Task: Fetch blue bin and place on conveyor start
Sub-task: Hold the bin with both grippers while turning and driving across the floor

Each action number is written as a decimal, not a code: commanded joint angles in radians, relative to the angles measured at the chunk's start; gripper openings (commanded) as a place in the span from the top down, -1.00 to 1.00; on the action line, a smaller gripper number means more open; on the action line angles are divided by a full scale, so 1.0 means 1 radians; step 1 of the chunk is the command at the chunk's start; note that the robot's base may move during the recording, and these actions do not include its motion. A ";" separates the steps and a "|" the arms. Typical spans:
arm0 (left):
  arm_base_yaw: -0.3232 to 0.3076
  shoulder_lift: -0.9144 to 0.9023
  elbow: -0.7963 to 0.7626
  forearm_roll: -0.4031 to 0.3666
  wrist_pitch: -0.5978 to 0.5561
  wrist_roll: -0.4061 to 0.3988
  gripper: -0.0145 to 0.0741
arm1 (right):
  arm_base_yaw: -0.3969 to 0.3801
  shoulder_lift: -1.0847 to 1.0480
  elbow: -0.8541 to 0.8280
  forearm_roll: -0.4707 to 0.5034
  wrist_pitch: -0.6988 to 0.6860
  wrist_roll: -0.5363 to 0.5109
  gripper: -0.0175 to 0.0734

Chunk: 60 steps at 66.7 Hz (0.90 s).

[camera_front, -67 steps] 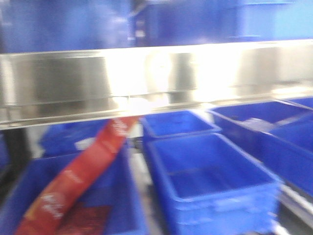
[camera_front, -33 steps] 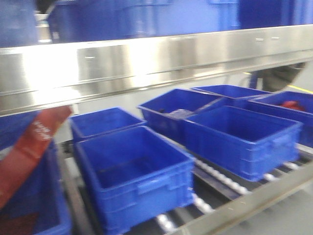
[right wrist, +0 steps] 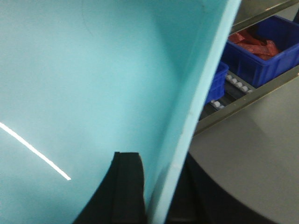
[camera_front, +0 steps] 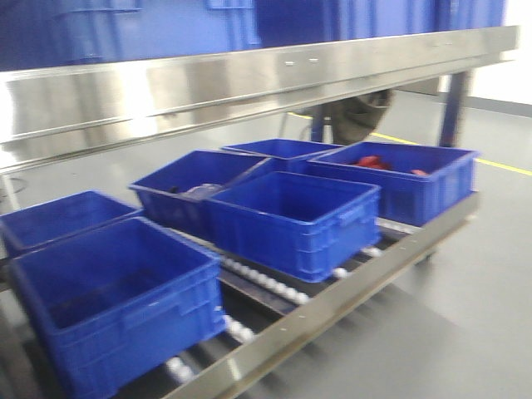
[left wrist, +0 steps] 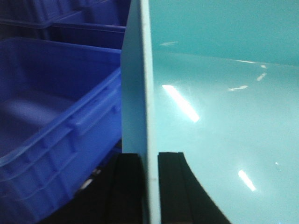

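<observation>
The blue bin (left wrist: 224, 116) is a smooth turquoise tub that fills most of both wrist views. In the left wrist view my left gripper (left wrist: 148, 156) is shut on the bin's wall, one black finger (left wrist: 127, 186) outside and the other inside. The right wrist view shows the same bin (right wrist: 84, 84) with my right gripper (right wrist: 161, 168) shut on its opposite wall, one finger (right wrist: 128, 186) inside. Neither the bin nor the grippers show in the front view. The conveyor start is out of view.
Several dark blue ribbed crates (camera_front: 291, 216) sit on a roller rack (camera_front: 332, 303) under a steel shelf rail (camera_front: 249, 79). One crate (camera_front: 391, 170) holds red packets. A dark blue crate (left wrist: 46, 121) lies close left of the bin. Grey floor (camera_front: 465, 316) spreads to the right.
The front view has swung to the right: the crates slid leftward across it, the red packet at the left left the view, and the rack's end and floor came in.
</observation>
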 commanded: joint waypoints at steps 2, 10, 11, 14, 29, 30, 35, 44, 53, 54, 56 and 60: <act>-0.014 -0.010 -0.010 -0.087 -0.073 -0.010 0.92 | 0.008 -0.009 -0.005 0.049 -0.099 -0.031 0.95; -0.014 -0.010 -0.010 -0.087 -0.073 -0.010 0.92 | 0.008 -0.009 -0.005 0.049 -0.101 -0.031 0.95; -0.014 -0.010 -0.010 -0.087 -0.073 -0.010 0.92 | 0.008 -0.009 -0.005 0.049 -0.101 -0.031 0.95; -0.014 -0.010 -0.010 -0.087 -0.073 -0.010 0.92 | 0.008 -0.009 -0.005 0.049 -0.101 -0.031 0.95; -0.014 -0.010 -0.010 -0.087 -0.073 -0.010 0.92 | 0.008 -0.009 -0.005 0.049 -0.101 -0.031 0.95; -0.014 -0.010 -0.010 -0.087 -0.073 -0.010 0.92 | 0.008 -0.009 -0.005 0.049 -0.101 -0.031 0.95; -0.014 -0.010 -0.010 -0.087 -0.073 -0.010 0.92 | 0.008 -0.009 -0.005 0.049 -0.101 -0.031 0.95; -0.014 -0.010 -0.010 -0.087 -0.073 -0.010 0.92 | 0.008 -0.009 -0.005 0.049 -0.101 -0.031 0.95; -0.014 -0.010 -0.010 -0.087 -0.073 -0.010 0.92 | 0.008 -0.009 -0.005 0.049 -0.101 -0.031 0.95; -0.014 -0.010 -0.010 -0.087 -0.073 -0.010 0.92 | 0.008 -0.009 -0.005 0.049 -0.101 -0.031 0.95; -0.014 -0.010 -0.010 -0.083 -0.073 -0.010 0.92 | 0.008 -0.009 -0.005 0.049 -0.101 -0.031 0.95; -0.014 -0.010 -0.010 -0.083 -0.073 -0.010 0.92 | 0.008 -0.009 -0.005 0.049 -0.101 -0.031 0.95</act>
